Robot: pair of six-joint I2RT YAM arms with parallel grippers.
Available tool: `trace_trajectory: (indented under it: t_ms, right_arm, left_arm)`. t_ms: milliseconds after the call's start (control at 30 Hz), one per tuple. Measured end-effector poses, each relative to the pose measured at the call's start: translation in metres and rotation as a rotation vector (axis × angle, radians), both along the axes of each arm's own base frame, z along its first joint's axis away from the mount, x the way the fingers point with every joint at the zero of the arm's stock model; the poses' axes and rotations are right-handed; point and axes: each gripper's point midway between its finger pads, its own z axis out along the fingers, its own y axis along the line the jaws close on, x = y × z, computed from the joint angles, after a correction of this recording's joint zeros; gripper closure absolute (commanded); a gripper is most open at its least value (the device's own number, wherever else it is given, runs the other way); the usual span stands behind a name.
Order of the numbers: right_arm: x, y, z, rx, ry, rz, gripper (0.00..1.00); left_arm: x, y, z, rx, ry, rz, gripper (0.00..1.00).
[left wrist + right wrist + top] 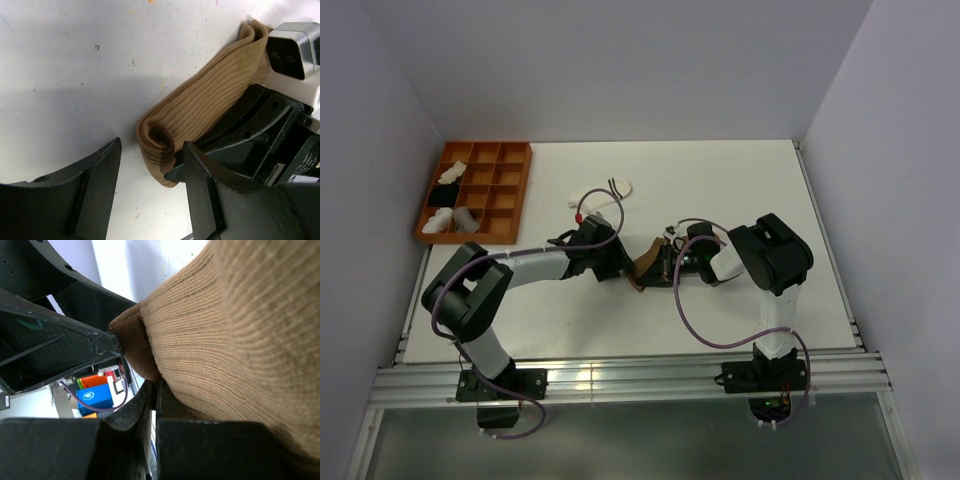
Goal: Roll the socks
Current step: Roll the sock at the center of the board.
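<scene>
The tan-brown sock [645, 262] lies mid-table between my two grippers, its near end curled into a small roll [157, 142]. My left gripper [620, 265] is open, and its fingers [150, 170] stand either side of the space just before the roll, not touching it. My right gripper [665, 268] is shut on the sock's edge; its jaws [156, 390] are pressed together with the ribbed fabric [225, 340] draped over them. Its black fingers [240, 135] show beside the roll. A short white sock with dark stripes [617, 188] lies farther back. The grey sock is bundled up in the tray.
An orange divided tray [524, 195] stands at the back left, holding white bundles [440, 220], a black bundle [445, 195] and a grey bundle. Purple cables loop over both arms. Grey walls close in the table on the left, back and right.
</scene>
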Motion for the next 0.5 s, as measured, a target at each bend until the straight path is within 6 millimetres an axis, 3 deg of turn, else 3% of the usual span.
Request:
trace_trajectory:
  t_ms: [167, 400, 467, 500]
  right_arm:
    - [0.0, 0.0, 0.0, -0.001, -0.001, 0.004, 1.0]
    - [0.0, 0.0, 0.0, -0.004, -0.001, 0.006, 1.0]
    - [0.0, 0.0, 0.0, -0.007, 0.0, 0.008, 1.0]
    - [0.0, 0.0, -0.001, -0.008, 0.002, 0.009, 1.0]
  left_arm:
    - [0.005, -0.003, -0.002, 0.01, 0.001, 0.004, 0.49]
    - [0.011, -0.004, -0.01, 0.065, 0.039, 0.018, 0.75]
    - [0.01, -0.003, -0.011, 0.081, 0.051, 0.017, 0.78]
    - [0.01, -0.002, -0.012, 0.089, 0.054, 0.015, 0.86]
